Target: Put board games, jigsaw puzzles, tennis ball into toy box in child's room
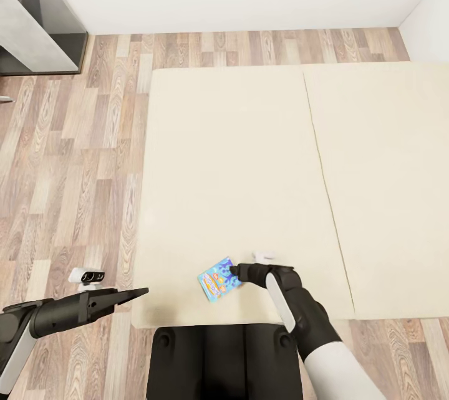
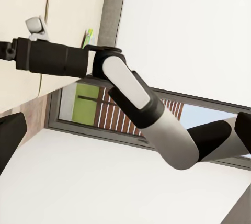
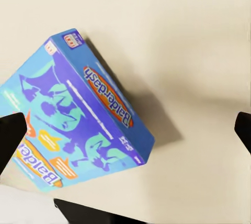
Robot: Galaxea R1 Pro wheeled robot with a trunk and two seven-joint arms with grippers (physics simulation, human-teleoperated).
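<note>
Risk: the blue board game lies flat on the bed, near its front edge by the robot. A thin box on a soft mattress could slide or tip away under a finger, not lift. Right gripper sits at the box's right edge; jaws look spread in the right wrist view, nothing clamped (contact uncertain). Left gripper hangs off the bed's front-left corner; opening unclear.

Both arms wear matte black housings with glossy white shells, the right arm bulging into rounded black and white segments, the left arm tapering to a slim black point, above a dark rounded base.
</note>
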